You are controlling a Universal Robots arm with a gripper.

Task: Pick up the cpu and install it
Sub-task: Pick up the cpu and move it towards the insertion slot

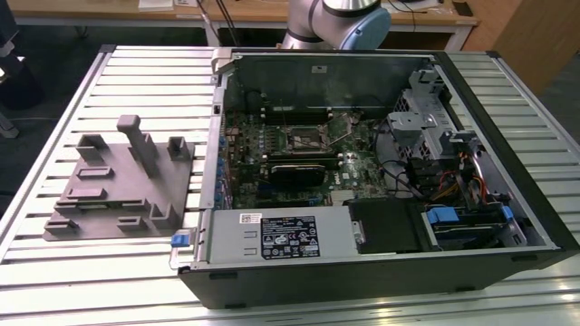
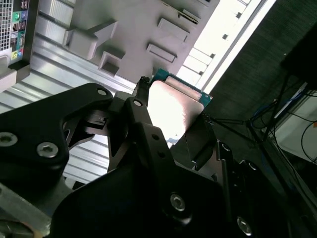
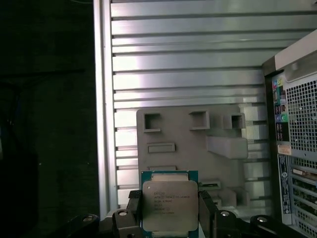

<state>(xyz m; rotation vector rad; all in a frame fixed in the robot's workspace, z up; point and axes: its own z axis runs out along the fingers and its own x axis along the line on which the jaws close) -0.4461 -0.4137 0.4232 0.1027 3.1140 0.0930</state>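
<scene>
In the first wrist view the black fingers (image 3: 208,213) grip the cpu (image 3: 169,206) by two opposite edges, its silvery top toward the camera, held in the air over the grey fixture block (image 3: 193,144). Under the block lies the slatted metal worktop (image 3: 188,64), and the open computer case (image 1: 363,190) stands just beside it.

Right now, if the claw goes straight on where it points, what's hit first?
Most likely the grey fixture block on the slatted table, straight beyond the cpu that the claw grips; depth is unclear.
</scene>
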